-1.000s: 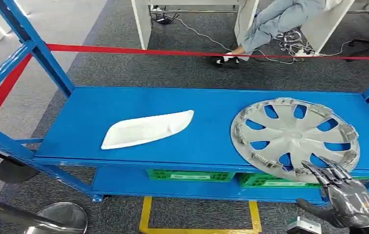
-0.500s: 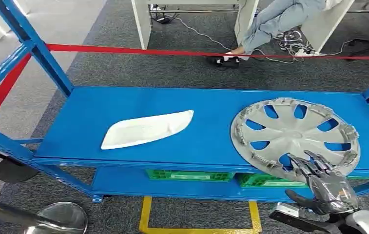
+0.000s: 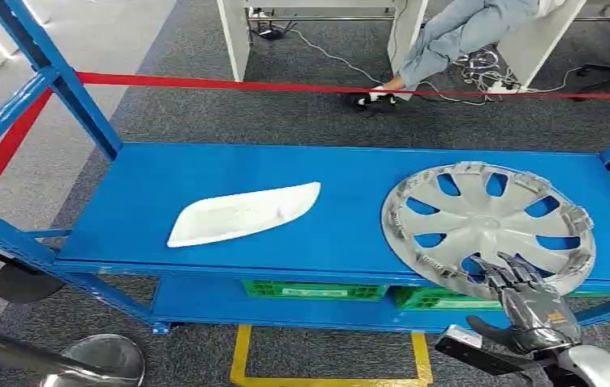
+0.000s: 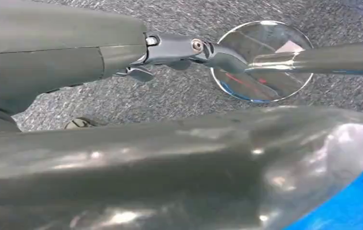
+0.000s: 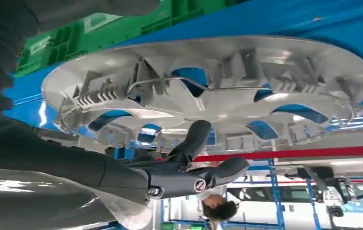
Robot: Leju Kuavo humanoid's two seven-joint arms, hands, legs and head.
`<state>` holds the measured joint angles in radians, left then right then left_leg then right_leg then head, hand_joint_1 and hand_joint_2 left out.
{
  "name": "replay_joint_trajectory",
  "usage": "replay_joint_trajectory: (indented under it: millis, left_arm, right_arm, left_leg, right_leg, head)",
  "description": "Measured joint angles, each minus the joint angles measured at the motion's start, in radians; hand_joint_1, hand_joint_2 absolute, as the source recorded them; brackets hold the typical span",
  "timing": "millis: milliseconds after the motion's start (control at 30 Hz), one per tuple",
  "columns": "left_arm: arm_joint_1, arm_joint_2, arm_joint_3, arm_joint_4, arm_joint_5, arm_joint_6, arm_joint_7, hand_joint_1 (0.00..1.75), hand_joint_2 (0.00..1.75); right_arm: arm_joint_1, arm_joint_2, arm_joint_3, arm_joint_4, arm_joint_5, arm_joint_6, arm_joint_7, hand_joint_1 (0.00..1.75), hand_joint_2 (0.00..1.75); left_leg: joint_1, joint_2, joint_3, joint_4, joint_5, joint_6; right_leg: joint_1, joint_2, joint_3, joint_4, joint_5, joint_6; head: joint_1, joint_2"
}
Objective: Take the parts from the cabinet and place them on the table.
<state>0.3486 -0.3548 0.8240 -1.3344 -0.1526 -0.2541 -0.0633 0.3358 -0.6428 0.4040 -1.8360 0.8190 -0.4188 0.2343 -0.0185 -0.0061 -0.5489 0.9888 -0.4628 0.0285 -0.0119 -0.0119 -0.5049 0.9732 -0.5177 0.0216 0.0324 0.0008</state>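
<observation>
Since a second ago the right robot hand (image 3: 532, 302) has moved in to the hubcap (image 3: 487, 227), fingers spread, tips over its near rim, holding nothing. Hubcap and white part (image 3: 242, 214) lie well apart on the blue shelf (image 3: 350, 177). Left robot hand (image 4: 169, 48): grip unclear.

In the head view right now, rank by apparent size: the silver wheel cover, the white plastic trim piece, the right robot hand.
1. Silver wheel cover, largest.
2. White plastic trim piece.
3. Right robot hand, smallest, though nearest the camera.
</observation>
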Motion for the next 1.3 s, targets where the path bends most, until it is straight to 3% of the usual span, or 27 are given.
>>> replay_joint_trajectory:
  millis: [433,700,1067,1300]
  left_arm:
    - [0.014,0.000,-0.010,-0.011,-0.037,0.016,0.020,0.00,0.00]
    - [0.026,0.000,-0.027,-0.027,-0.088,-0.002,0.025,0.00,0.00]
    - [0.038,0.000,-0.037,-0.031,-0.086,0.005,0.040,0.00,0.00]
    - [0.062,0.000,-0.056,-0.065,-0.036,0.033,0.081,0.00,0.00]
  right_arm:
    - [-0.032,0.021,-0.031,0.027,0.067,0.066,0.039,0.00,1.75]
    - [-0.056,0.058,-0.092,0.042,0.061,0.192,0.050,0.00,1.75]
    - [-0.059,0.090,-0.122,0.063,0.058,0.214,0.056,0.00,1.75]
    - [-0.075,0.106,-0.116,0.096,0.055,0.257,0.070,0.00,1.75]
  left_leg:
    - [0.000,0.000,0.000,0.000,0.000,0.000]
    - [0.000,0.000,0.000,0.000,0.000,0.000]
    - [0.000,0.000,0.000,0.000,0.000,0.000]
    - [0.000,0.000,0.000,0.000,0.000,0.000]
  right_leg:
    - [0.000,0.000,0.000,0.000,0.000,0.000]
    - [0.000,0.000,0.000,0.000,0.000,0.000]
    - [0.000,0.000,0.002,0.000,0.000,0.000]
    - [0.000,0.000,0.001,0.000,0.000,0.000]
  head:
    - [-0.001,0.000]
    - [0.000,0.000]
    - [0.000,0.000]
    - [0.000,0.000]
